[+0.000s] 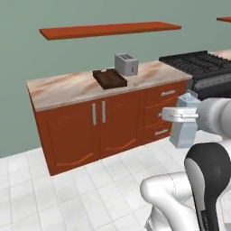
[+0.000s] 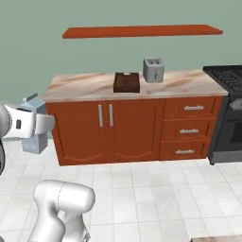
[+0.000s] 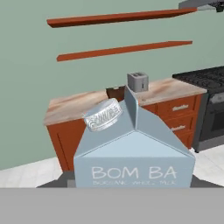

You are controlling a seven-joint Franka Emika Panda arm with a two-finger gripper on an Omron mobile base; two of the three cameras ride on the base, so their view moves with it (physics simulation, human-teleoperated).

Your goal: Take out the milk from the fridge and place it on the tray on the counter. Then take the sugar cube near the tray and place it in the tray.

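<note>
The pale blue-grey gabled milk carton (image 1: 185,122) sat at the right of the left base view, gripped in the white two-finger jaws (image 1: 181,115), which stood partly open, closed around the carton's body just under its gable. In the right base view the same carton (image 2: 36,137) hung at the far left, in front of the cabinet end, well off the floor. In the hand view it rose upright in the lower centre, its silver ribbed cap (image 3: 103,115) tilted on the left slope.

The dark brown rectangular wooden tray (image 1: 109,78) with its raised rim lay on the beige marble desk (image 1: 67,88) near the centre top of the left base view, just beside the small grey toaster (image 1: 127,64). Carton and tray were well apart.

Several things could have failed from there. The grip sat high on a tall carton, so a quick swing could have let the base pivot or slip between the jaws. Coming in low, the carton's bottom might have struck the desk edge or the tray rim and been knocked loose. The toaster stood close to the tray's right end, so an approach from that side risked a bump. Set down on the rim rather than inside, the tall carton would likely have toppled. A tiny pale speck (image 1: 136,84) in front of the toaster might have been the sugar cube; it was too small to tell, and a careless pass might have swept it away.
</note>
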